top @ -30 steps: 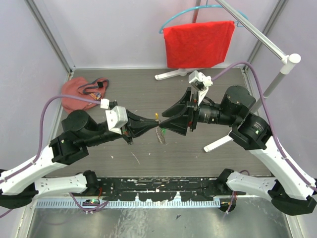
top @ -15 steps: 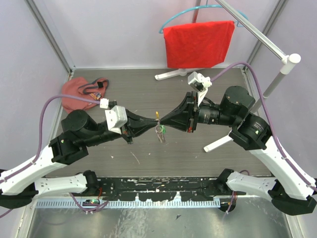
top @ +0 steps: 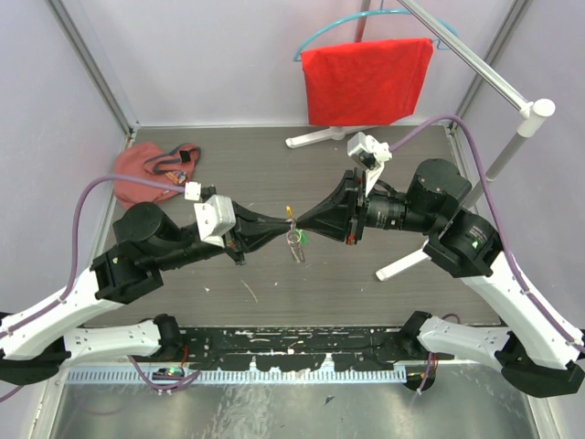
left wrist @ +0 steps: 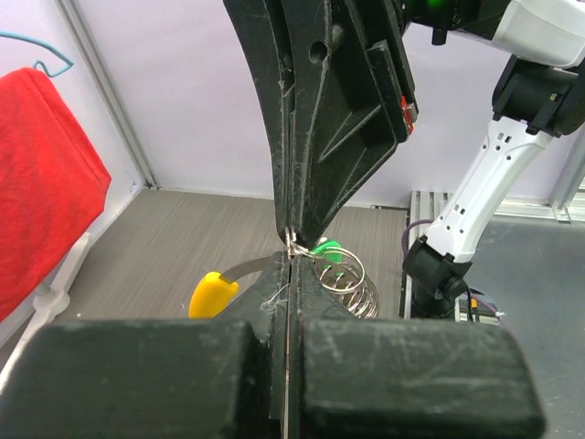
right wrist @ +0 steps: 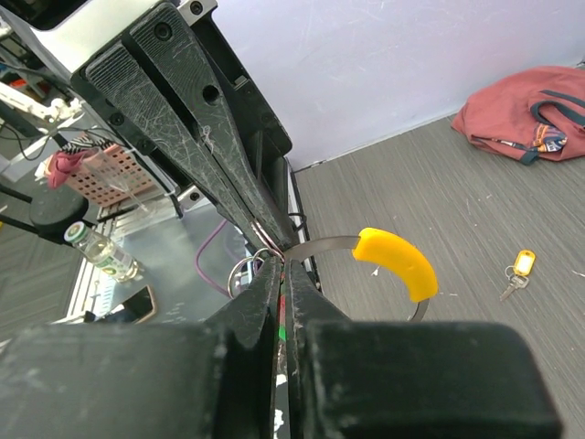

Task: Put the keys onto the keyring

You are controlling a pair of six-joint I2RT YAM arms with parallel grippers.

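Looking down from above, we see the left fingers (top: 280,229) and the right fingers (top: 304,228) meet tip to tip over the middle of the bench (top: 256,174). The keyring (top: 294,245) hangs between them, so both can work on it. There is open room on every side, and the bench edges are well apart from the tips.

From the left wrist, the left fingers are shut tight on the keyring's thin band. The green key (left wrist: 327,251) sits just beside the right tips. The right fingers are pressed together too, but we cannot tell if they pinch the ring or the key.

From the right wrist, a gold key (right wrist: 517,272) lies on the bench near the red pouch (right wrist: 521,110), not yet on the ring.
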